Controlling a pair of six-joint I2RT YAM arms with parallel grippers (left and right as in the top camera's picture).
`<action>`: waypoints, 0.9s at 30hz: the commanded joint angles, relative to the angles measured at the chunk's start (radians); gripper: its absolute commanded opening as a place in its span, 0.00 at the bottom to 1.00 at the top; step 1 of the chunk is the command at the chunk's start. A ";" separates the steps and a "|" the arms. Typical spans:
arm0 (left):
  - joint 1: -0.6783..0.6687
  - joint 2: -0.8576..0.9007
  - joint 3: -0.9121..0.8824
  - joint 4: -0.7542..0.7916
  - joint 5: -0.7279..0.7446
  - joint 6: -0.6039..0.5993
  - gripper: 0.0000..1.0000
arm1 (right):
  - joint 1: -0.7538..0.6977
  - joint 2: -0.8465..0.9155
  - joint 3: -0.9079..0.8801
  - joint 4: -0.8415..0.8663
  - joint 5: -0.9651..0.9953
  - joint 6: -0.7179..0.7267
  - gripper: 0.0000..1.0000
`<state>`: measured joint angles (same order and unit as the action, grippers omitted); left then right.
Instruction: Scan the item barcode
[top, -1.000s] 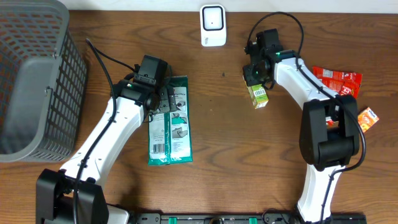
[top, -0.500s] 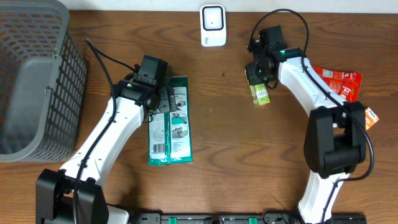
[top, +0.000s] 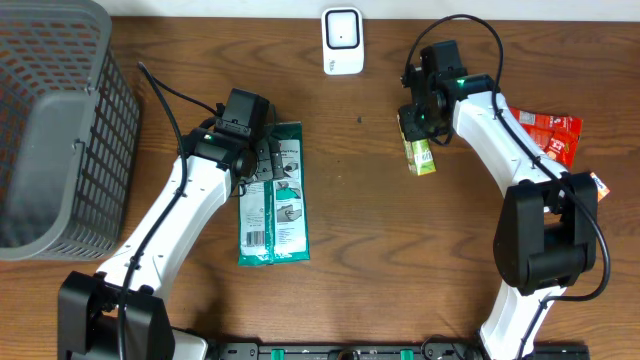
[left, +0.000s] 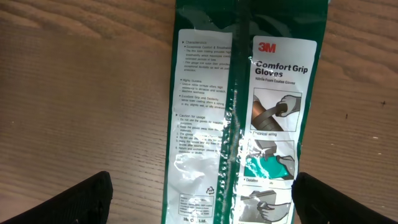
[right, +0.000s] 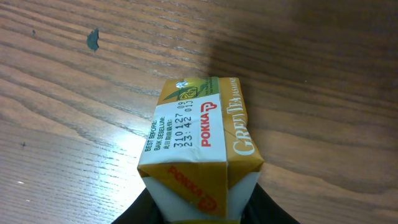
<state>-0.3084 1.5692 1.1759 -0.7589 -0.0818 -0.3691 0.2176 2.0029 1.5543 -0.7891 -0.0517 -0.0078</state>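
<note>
From where I stand, the job is at the pick-up step. The right end effector (top: 420, 118) is down over the little drink carton (top: 421, 152), which is held up off the worktop (top: 380, 230), to the right of and a bit nearer than the white scanner (top: 342, 40) at the far edge. In the right wrist view the two dark fingers (right: 144, 211) sit against either side of the carton's base with no gap showing, so I take it as clamped on the carton (and it looks lifted already). The printed date and brand face that camera. From overhead there is a pale patch on the upper face that may be the barcode, too small to be sure.

The left end effector (left: 202, 180) hangs wide open above the green pack of gloves (top: 275, 205), holding nothing. The grey basket (top: 100, 120) stands off to the left, and some red packets (top: 545, 130) lie beyond the right arm.

By my reckoning nothing has been scanned. The next move calls for a firm hold, then a carry leftward and away towards the scanner. The wrist must turn so the barcode face looks squarely at the scanner's window. The fiddly part, I'd guess, is that turn: a carton held by one end could swing or slip, and the fingers must not cover the code.
</note>
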 joint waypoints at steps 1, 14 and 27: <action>0.004 0.006 0.006 -0.003 -0.009 -0.002 0.93 | -0.003 -0.069 -0.004 -0.003 0.002 0.015 0.25; 0.004 0.006 0.006 -0.003 -0.009 -0.002 0.93 | -0.002 -0.133 -0.005 0.014 0.123 0.338 0.24; 0.004 0.006 0.006 -0.003 -0.009 -0.002 0.93 | 0.105 -0.278 -0.023 0.022 0.377 0.434 0.19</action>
<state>-0.3084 1.5692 1.1759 -0.7593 -0.0818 -0.3691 0.2485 1.8641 1.5391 -0.7673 0.1947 0.4068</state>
